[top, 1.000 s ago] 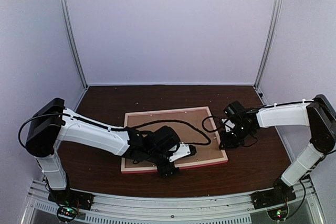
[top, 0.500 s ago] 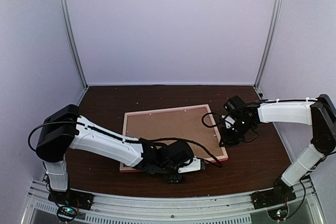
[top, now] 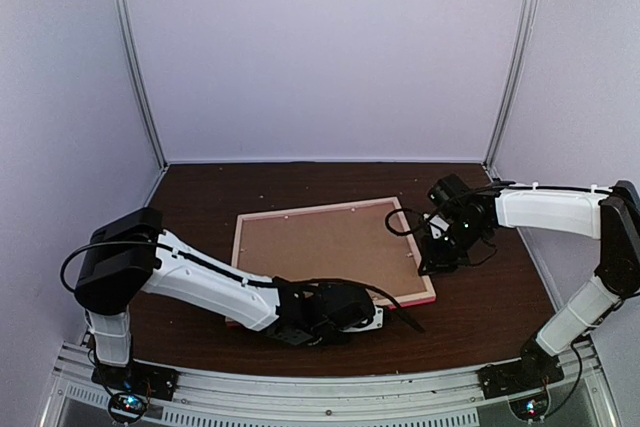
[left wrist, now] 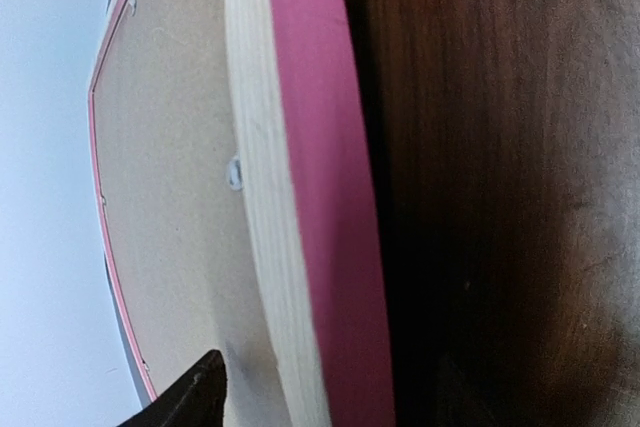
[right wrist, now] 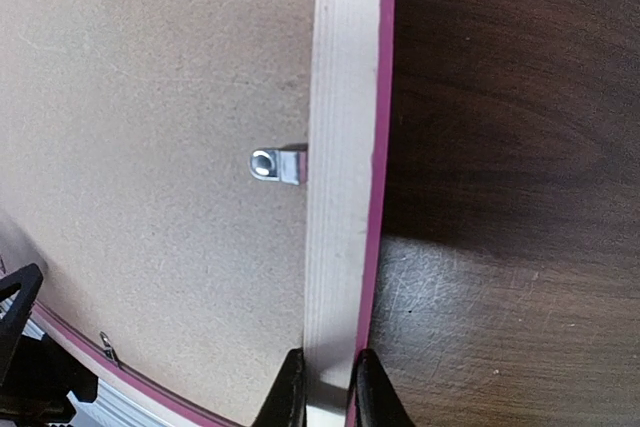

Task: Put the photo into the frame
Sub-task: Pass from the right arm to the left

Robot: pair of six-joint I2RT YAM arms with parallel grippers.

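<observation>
Frame (right wrist: pixel 335 67) face-down on table (right wrist: pixel 500 97), backing (right wrist: pixel 150 97) uppermost. Right gripper (right wrist: pixel 327 392) clamped on right rim; left gripper (left wrist: pixel 325 397) spread wide, astride near rim.

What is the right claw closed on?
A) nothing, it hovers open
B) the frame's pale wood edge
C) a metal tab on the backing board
B: the right wrist view shows the right claw pinching the frame by its pale wood edge, clear of the metal tab.
</observation>
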